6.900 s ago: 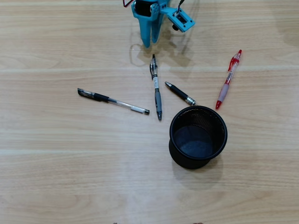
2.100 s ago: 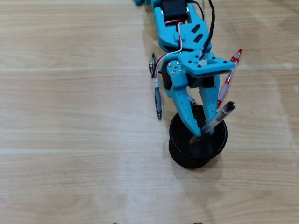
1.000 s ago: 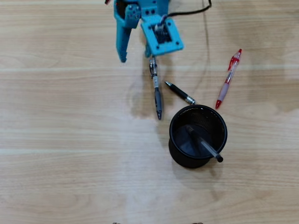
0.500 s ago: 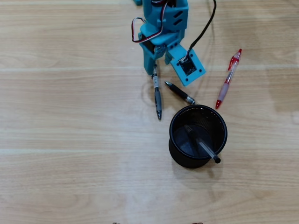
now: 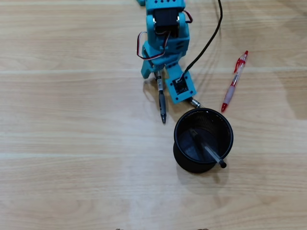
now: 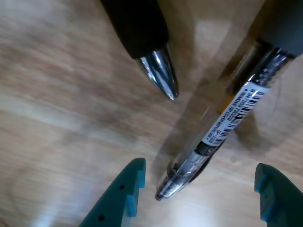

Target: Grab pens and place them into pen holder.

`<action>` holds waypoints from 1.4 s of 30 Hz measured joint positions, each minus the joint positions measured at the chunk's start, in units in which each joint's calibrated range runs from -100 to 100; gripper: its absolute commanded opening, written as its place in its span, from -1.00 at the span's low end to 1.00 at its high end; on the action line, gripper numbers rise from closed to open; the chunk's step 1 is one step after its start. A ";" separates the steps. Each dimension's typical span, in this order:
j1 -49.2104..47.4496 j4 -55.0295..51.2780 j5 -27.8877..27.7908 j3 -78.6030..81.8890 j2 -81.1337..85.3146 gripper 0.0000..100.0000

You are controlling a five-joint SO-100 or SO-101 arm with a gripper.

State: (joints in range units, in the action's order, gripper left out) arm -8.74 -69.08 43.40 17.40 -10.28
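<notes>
The blue two-finger gripper (image 6: 199, 189) has moved across, jaws wide astride the black-and-grey clicker pen (image 5: 161, 98). It probably hides most of the short dark pen (image 6: 142, 33). The clear pen (image 5: 208, 151) stays in the black wire-mesh holder (image 5: 227, 128).

only readable bit is the white barcode sticker (image 6: 235, 112) on the clicker pen (image 6: 222, 123) in the wrist view, its small print too blurry to make out, nothing else has text

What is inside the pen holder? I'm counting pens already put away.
One pen, the clear one with a black cap, leans inside the black mesh pen holder, its end over the rim. The cup's dark bottom shows nothing else.
</notes>
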 measured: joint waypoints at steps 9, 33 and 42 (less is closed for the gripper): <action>2.87 0.00 1.15 -0.27 -2.12 -0.81; 7.85 -2.33 2.82 -2.12 4.49 -0.81; 7.34 -2.33 2.87 2.57 6.01 -0.56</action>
State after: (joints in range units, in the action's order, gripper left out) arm -1.39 -71.40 46.27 19.96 -4.27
